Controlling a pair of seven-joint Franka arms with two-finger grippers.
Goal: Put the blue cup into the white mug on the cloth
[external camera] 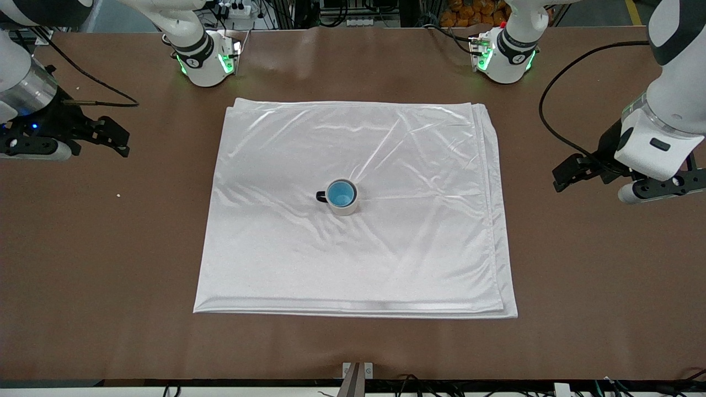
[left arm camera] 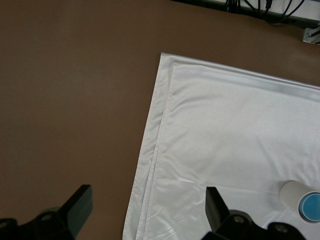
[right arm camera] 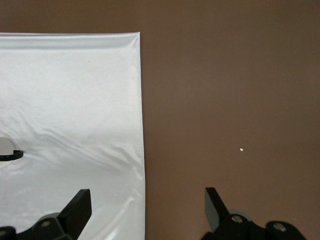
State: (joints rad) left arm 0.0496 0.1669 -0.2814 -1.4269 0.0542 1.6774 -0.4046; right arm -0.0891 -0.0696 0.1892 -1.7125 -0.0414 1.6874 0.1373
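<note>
The cloth (external camera: 356, 209) is spread across the middle of the front view, its nearest hem running along the lower part of the frame. Right about at the centre of that frame, the white mug (external camera: 346, 205) is stood upright on the cloth, black handle pointed toward the right arm's end of the table. The blue cup (external camera: 341, 193) is already seated inside it, with only the bright blue inside showing within the mug's rim. So the placing step looks basically done, nothing more seems to be needed from the cup.

Farther up, at the frame's left edge, the right gripper (external camera: 118, 138) is parked over bare table off the cloth; in its wrist view the fingers (right arm camera: 75, 212) are seen spread wide with nothing between them. At the right edge, the left gripper (external camera: 568, 175) is held over bare table too, also spread apart and empty in its own wrist view.

If anything is left, it's probably just a retreat: both arms could be kept clear of the cloth so the mug isn't nudged.
</note>
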